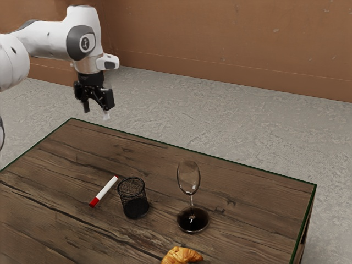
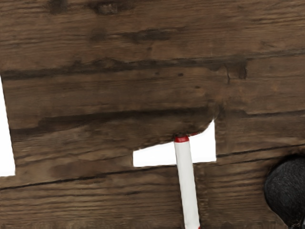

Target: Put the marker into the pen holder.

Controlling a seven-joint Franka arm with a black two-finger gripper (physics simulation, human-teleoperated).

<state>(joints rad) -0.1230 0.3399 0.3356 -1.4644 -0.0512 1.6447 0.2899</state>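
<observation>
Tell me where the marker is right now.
The marker lies on the table, in the exterior view just to the exterior view's left of the black mesh pen holder, not inside it.

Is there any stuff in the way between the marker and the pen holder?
Nothing that I can see stands between the marker and the pen holder. The wine glass is on the pen holder's other side, away from the marker.
</observation>
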